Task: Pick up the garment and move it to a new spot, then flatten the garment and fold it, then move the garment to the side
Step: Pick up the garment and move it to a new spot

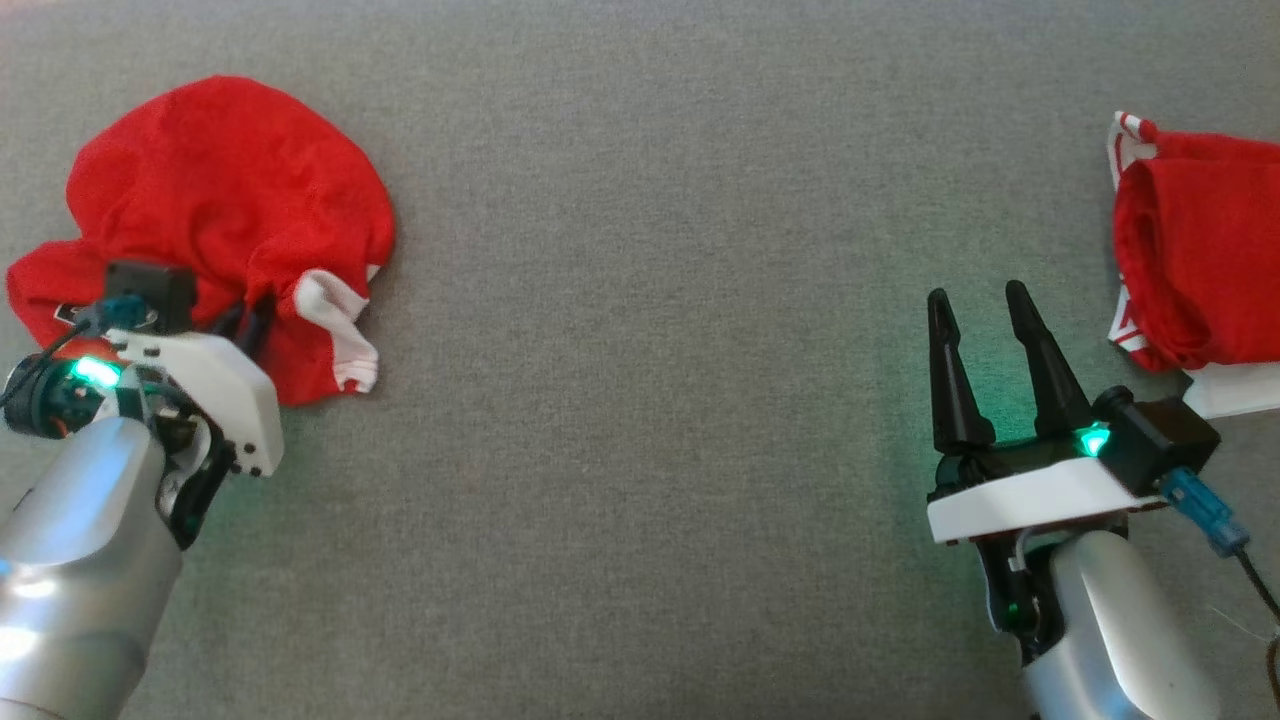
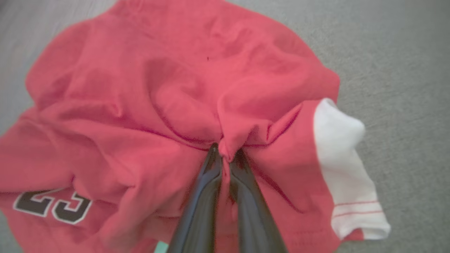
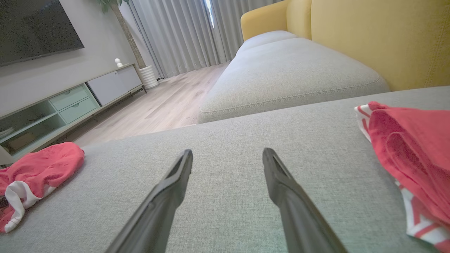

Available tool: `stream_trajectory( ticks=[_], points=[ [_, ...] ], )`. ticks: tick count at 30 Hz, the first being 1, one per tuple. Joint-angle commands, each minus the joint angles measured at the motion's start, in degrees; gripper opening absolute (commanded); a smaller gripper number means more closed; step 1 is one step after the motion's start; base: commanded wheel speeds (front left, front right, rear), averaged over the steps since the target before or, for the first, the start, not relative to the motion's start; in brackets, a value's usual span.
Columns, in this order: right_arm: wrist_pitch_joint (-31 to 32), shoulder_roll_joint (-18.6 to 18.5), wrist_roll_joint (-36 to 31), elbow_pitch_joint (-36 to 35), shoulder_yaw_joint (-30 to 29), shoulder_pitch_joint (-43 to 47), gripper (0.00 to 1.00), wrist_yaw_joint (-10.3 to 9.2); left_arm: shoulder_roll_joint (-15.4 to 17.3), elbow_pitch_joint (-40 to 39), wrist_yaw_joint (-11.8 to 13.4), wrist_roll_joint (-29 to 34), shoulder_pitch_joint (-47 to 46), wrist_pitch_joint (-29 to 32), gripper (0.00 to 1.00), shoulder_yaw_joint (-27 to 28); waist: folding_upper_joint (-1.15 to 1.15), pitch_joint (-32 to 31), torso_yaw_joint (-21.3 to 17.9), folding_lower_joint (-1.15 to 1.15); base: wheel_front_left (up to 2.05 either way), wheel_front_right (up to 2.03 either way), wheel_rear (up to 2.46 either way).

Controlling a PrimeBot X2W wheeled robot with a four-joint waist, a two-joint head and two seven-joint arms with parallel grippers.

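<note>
A crumpled red garment [image 1: 230, 190] with white sleeve trim and a dark number print lies on the grey cushion at the left. My left gripper [image 1: 250, 322] reaches into its near edge. In the left wrist view the two dark fingers [image 2: 207, 196] stand shut on a pinched fold of the red garment [image 2: 158, 88], beside the white sleeve [image 2: 344, 168]. My right gripper [image 1: 980, 300] rests low over bare cushion at the right, open, with nothing between its fingers [image 3: 165, 196]. The right wrist view shows the garment [image 3: 42, 158] far off to its left.
A second red and white piece of clothing [image 1: 1200, 260] lies at the right edge, close to my right gripper, partly on a white item [image 1: 1235, 390]. The grey sofa cushion [image 1: 650, 300] stretches between the arms. A yellow backrest [image 3: 369, 35], wooden floor and a TV cabinet [image 3: 70, 102] lie beyond.
</note>
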Motion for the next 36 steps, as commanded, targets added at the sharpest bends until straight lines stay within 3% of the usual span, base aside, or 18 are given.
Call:
stream_trajectory(
  ticks=[1,5,9,12,18,22,26,36],
  points=[
    [-0.62,-0.16,-0.11,-1.66,1.33,-1.26,1.00,-0.05,3.33,-0.55,0.10,-0.08,-2.74,-1.81,0.00,1.41,0.00,-0.43,-0.11,0.00,0.00,0.00,0.00],
    [-0.62,-0.16,0.05,-1.27,1.14,-0.92,1.00,-0.05,3.69,-0.34,0.53,1.06,-4.56,-10.73,0.00,2.10,0.00,-2.02,-0.20,0.00,0.00,0.00,0.00],
    [-0.62,-0.16,0.53,-0.95,1.24,-0.15,1.00,-0.05,3.12,-2.08,3.06,2.62,-5.86,-20.44,0.00,3.36,0.00,-4.39,-0.02,0.00,0.00,0.00,0.00],
    [-0.62,-0.16,0.80,-0.67,1.26,0.54,1.00,-0.05,3.05,-5.61,4.68,3.93,-6.49,-23.67,0.00,4.53,0.00,-6.26,0.26,0.00,0.00,0.00,0.00],
    [-0.62,-0.16,1.32,-0.36,1.16,1.77,1.00,-0.05,3.56,-18.25,8.59,8.00,-5.15,-24.47,0.00,7.16,0.00,-8.89,0.79,0.00,0.00,0.00,0.00],
    [-0.62,-0.16,1.69,-0.41,1.53,1.97,1.00,-0.05,5.19,-25.11,9.40,11.35,-3.86,-24.49,0.00,7.05,0.00,-9.36,0.55,0.00,0.00,0.00,0.00],
    [-0.62,-0.16,2.43,-0.65,2.14,1.86,1.00,-0.05,6.75,-29.47,8.83,13.91,-3.72,-24.36,0.00,5.36,0.00,-9.22,-0.65,0.00,0.00,0.00,0.00],
    [-0.62,-0.16,3.94,-1.06,2.95,1.33,1.00,-0.05,7.01,-34.12,7.61,13.96,-4.52,-19.53,0.00,3.02,0.00,-8.01,-5.85,0.00,0.00,0.00,0.00]
  ],
)
